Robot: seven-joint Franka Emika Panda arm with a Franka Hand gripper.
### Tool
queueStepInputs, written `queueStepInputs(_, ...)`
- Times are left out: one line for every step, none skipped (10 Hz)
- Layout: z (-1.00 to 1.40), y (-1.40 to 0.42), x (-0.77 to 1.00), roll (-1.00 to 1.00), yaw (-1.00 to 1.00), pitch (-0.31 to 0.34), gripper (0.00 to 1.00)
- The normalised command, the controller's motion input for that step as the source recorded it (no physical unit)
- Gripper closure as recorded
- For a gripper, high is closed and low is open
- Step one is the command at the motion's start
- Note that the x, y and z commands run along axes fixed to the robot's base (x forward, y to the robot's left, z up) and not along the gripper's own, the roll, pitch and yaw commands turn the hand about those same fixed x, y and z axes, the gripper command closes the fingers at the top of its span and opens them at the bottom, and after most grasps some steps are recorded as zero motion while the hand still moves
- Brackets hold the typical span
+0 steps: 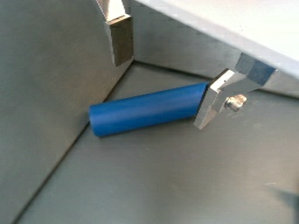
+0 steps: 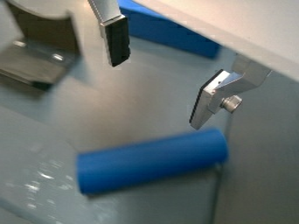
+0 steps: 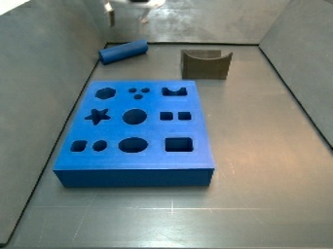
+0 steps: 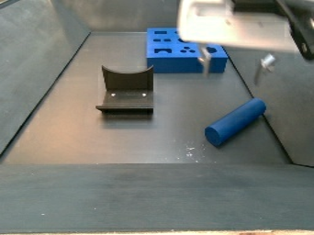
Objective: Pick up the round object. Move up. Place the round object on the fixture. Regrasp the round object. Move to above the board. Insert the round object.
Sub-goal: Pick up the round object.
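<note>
Grey floor and walls enclose the scene. Above the blue cylinder peg [image 2: 152, 163], the hand [image 2: 163, 72] hangs with fingers spread, holding nothing. In a side view the peg lies near the upper left, the fixture [image 3: 205, 63] beside it, the board [image 3: 135, 136] mid-frame.

floor [image 3: 260, 146]: plain grey, bare along its right edge | walls [image 3: 53, 39]: grey panels rising at floor's edges

I read no text, label, brand or number anywhere: none on the board [image 3: 136, 136], the round object [image 1: 142, 109], the fixture [image 4: 125, 90], or the gripper [image 2: 163, 70].
</note>
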Motion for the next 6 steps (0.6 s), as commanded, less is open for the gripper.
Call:
queueStepInputs(-0.75, 0.13, -0.58, -0.14, -0.6, -0.156, 0.0)
queueStepInputs(-0.51, 0.06, -0.34, -0.15, -0.63, -0.28, 0.0)
queueStepInputs(-0.34, 0.2, 0.0, -0.22, -0.51, -0.309, 0.0)
queueStepInputs(-0.32, 0.31, 0.04, -0.26, -0.43, -0.283, 0.0)
queueStepInputs(-0.33, 0.34, 0.05, -0.27, -0.39, -0.266, 0.0)
queueStepInputs(-0.34, 0.35, 0.02, -0.31, -0.35, -0.239, 0.0)
